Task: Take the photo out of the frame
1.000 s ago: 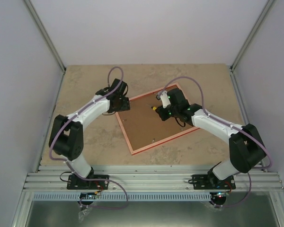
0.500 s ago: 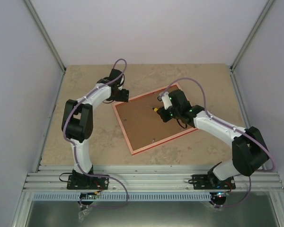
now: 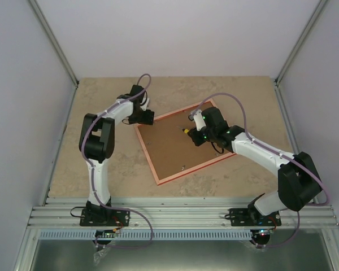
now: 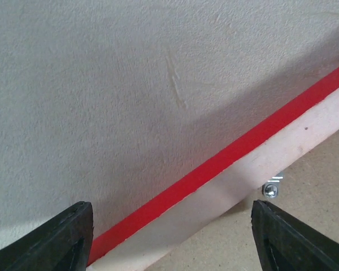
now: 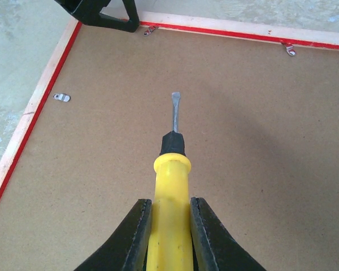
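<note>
The frame (image 3: 158, 176) lies face down on the table (image 3: 101, 101), with its brown backing board (image 3: 175, 149) uppermost. The photo cannot be seen; it is judged to be shut in under that board.

The step in hand is judged to be the freeing of the board, and it is not yet done. Small metal clips (image 5: 62, 97) are seen along the frame's inner edge, and one at the left rests on the board.

The right pincer (image 5: 168, 206) is pressed onto the yellow handle of a screwdriver (image 5: 170, 169). Its blade is pointed toward the far left corner and is held over the middle of the board, well apart from any clip.

The left pincer (image 4: 169, 209) is spread over the frame's far left edge, with one finger over the table and the other over the board. Whether anything is touched by it cannot be told.

The next move is judged to call for the frame's edge to be gripped by the left pincer and the frame turned, while the screwdriver is held still.

Against the earlier view from above, the left arm has been moved slightly farther out, and its elbow has been brought forward. The left pincer has been shifted slightly farther, to the frame's corner. The right arm and the frame appear almost unmoved.
</note>
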Available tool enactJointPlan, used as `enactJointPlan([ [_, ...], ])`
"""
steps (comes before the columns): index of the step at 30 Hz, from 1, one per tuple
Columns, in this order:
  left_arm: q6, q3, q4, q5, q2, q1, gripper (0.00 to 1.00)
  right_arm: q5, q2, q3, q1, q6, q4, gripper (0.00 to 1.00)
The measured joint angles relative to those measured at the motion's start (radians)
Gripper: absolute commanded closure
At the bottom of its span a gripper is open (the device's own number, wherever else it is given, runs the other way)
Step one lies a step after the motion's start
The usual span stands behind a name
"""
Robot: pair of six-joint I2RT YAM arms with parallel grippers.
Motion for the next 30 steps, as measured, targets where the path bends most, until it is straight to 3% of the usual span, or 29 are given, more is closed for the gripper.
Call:
enactJointPlan([
  [18,-0.060,-0.152,-0.018,0.028,-0.104,-0.044,0.32,-0.001,0.000,0.000,0.000,0.013,0.000,1.00],
  [30,-0.097,-0.218,-0.039,0.012,-0.148,-0.127,0.56,-0.002,0.000,-0.001,0.000,0.027,0.000,1.00],
])
